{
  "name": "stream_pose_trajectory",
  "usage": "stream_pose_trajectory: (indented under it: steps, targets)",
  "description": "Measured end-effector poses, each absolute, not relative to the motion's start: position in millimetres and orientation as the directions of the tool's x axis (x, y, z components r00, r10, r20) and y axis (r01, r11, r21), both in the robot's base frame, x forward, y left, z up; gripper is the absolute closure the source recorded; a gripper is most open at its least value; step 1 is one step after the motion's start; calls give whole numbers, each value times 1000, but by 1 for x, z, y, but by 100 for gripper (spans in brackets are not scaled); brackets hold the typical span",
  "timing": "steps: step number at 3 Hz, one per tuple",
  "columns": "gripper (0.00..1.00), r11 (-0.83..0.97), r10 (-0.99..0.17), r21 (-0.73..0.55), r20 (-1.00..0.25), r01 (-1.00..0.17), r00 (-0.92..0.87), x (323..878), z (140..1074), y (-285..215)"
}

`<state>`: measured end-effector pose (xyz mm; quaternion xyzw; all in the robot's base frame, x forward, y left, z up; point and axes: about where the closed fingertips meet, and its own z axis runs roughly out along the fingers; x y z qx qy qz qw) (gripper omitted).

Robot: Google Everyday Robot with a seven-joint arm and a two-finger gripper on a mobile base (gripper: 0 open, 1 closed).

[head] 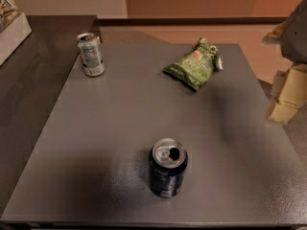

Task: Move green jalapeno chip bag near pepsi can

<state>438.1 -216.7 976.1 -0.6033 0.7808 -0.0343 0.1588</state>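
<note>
The green jalapeno chip bag (194, 63) lies crinkled on the grey table (120, 114), at the back right of the middle. The pepsi can (168, 167), dark navy with an opened silver top, stands upright near the front edge, well apart from the bag. My gripper (288, 97) shows as pale parts at the right edge of the view, beyond the table's right side, below the grey arm (295, 30). It is to the right of the bag and holds nothing that I can see.
A white-and-silver can (90, 54) with dark print stands upright at the table's back left. A darker counter (29, 71) adjoins the left side, with a white box (12, 32) on it. Beyond the table is tan floor and wall.
</note>
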Motion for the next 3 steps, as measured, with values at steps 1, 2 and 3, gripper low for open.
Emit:
stream_pose_trajectory:
  steps: [1, 2, 3]
  targets:
    - [0, 270, -953, -245, -207, -931, -222, 438, 976, -217]
    - [0, 226, -962, -275, -215, -935, -169, 450, 977, -209]
    - [0, 135, -975, -318, -214, -938, -68, 474, 972, -195]
